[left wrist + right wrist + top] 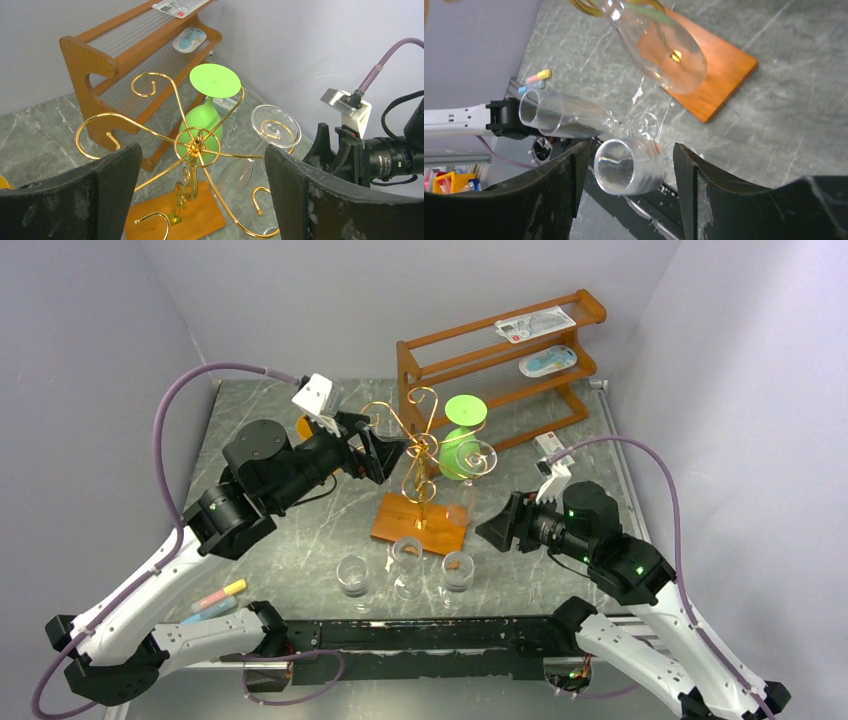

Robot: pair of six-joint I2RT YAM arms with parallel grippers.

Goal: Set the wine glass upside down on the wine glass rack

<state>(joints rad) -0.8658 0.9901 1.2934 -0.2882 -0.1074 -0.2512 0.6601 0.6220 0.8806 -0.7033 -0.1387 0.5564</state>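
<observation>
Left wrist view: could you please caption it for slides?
Open left fingers face the gold rack, green glass and clear glass hanging inverted.

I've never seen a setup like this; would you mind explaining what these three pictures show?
These are two robot arms bolted to a table. One picture looks down from above; the other two come from wrist cameras, so the dark shapes are each arm's own fingers. In the middle stands the wine glass rack, with a green glass and a clear wine glass hanging upside down. Three more glasses stand in front, a wooden shelf behind. The left hand and right hand are open, holding nothing.
</observation>
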